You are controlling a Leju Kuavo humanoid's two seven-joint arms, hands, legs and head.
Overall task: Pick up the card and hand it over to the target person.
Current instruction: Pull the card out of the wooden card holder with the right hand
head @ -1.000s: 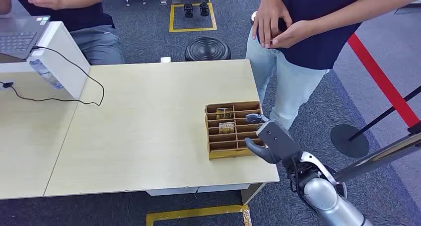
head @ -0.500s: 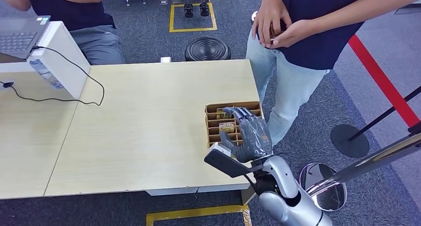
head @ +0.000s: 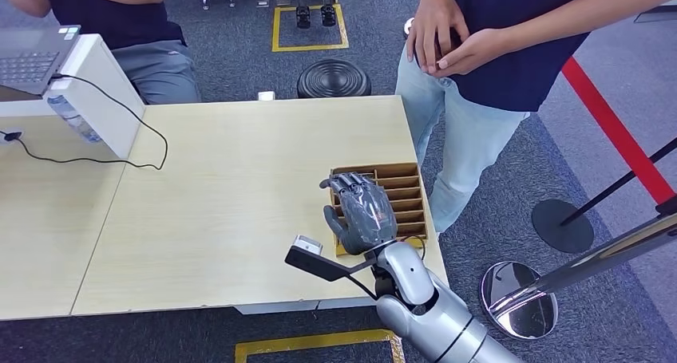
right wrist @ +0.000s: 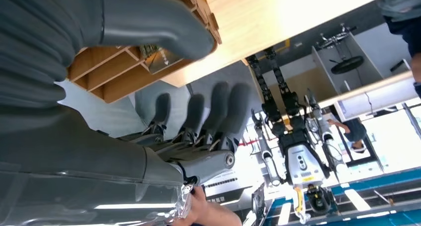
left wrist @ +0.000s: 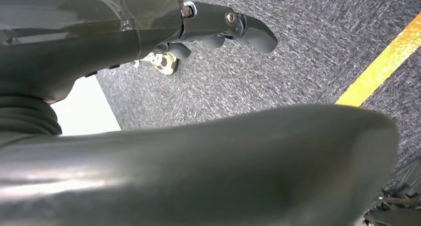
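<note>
- The right hand [head: 363, 211] hovers over the left part of the wooden slotted box [head: 403, 189], back of the hand up, fingers [head: 351, 186] spread and pointing away from the robot. It holds nothing; in the right wrist view the thumb [right wrist: 154, 27] and the fingers [right wrist: 208, 112] stand apart with free space between them.
- I judge this posture as a preparation: an open hand above the slots can come down around a card [right wrist: 158, 57].
- The card stands on its edge in one slot of the box, near the thumb tip but not touching it. In the head view the hand covers it.
- The slots run across the box, left to right for the robot, so the long axis of the card probably lies the same way, with its upper edge free for a pinch. Its exact tilt I cannot tell.
- The box sits near the right edge of the table [head: 239, 187], close to the standing person [head: 495, 68], who probably is the receiver and waits with hands together.
- The left hand [left wrist: 218, 30] hangs above the carpet; whether its fingers are open or closed I cannot tell.
</note>
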